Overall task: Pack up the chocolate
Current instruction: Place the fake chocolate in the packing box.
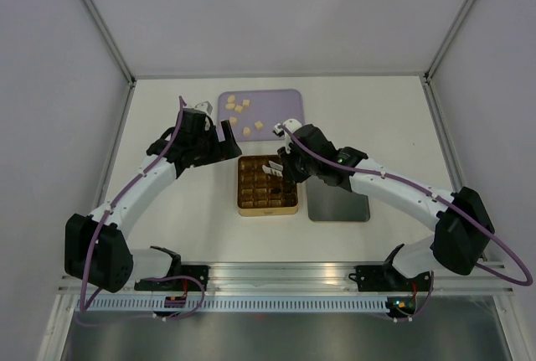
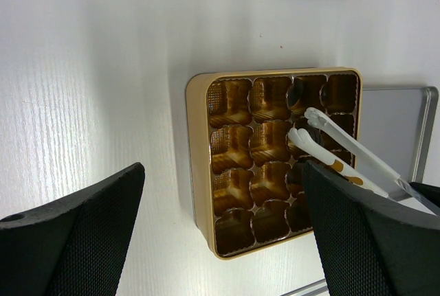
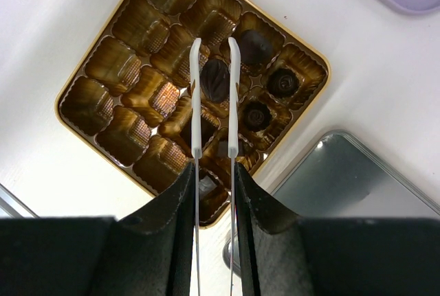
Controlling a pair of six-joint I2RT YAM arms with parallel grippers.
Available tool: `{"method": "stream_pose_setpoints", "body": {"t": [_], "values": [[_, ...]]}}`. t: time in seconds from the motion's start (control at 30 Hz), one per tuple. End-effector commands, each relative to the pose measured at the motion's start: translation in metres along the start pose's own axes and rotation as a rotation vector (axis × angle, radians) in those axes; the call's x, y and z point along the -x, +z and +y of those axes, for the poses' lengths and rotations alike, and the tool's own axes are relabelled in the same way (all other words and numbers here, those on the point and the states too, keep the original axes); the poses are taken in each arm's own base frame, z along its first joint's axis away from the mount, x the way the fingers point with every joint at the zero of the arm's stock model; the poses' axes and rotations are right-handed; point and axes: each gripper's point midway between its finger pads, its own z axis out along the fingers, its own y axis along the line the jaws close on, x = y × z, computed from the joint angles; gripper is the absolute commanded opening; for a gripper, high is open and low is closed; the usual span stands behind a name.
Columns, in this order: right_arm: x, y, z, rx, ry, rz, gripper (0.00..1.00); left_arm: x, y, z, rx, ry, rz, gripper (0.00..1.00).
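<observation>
Chocolate piece [image 3: 214, 80] sitting between tweezers [image 3: 195, 104] tips over gold tin [image 3: 124, 131], cream pieces [image 1: 239, 110] lying on lavender tray [image 1: 280, 101], right gripper [image 3: 214, 179] pinching the tweezers, left gripper [image 2: 220, 179] gaping wide beside tin

Pale cream chocolate cubes [image 1: 238, 108] scattered loose on the lilac tray [image 1: 285, 105], a few dark brown rounded chocolates [image 3: 282, 82] in neighbouring cells of the gold tin [image 2: 196, 172], one between the tips of the tweezers [image 3: 196, 104]

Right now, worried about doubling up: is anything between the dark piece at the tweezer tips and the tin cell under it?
Nothing visible. The dark piece sits between the tweezers' tips over the tin; no other piece shows beneath it. Three more pieces lie in cells beside it.
</observation>
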Motion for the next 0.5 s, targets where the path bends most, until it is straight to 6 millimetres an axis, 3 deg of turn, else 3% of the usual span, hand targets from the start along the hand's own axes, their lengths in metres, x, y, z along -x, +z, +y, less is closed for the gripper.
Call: {"method": "stream_pose_setpoints", "body": {"t": [0.0, 0.47], "values": [[0.0139, -0.0055, -0.0023, -0.021, -0.006, -0.069, 0.01, 0.0034, -0.0011, -0.0042, -0.024, 0.001, -0.003, 1.0], [0.0138, -0.0072, -0.0001, -0.007, 0.006, -0.071, 0.09, 0.0023, -0.002, -0.0052, -0.029, 0.003, -0.001, 0.99]]}}
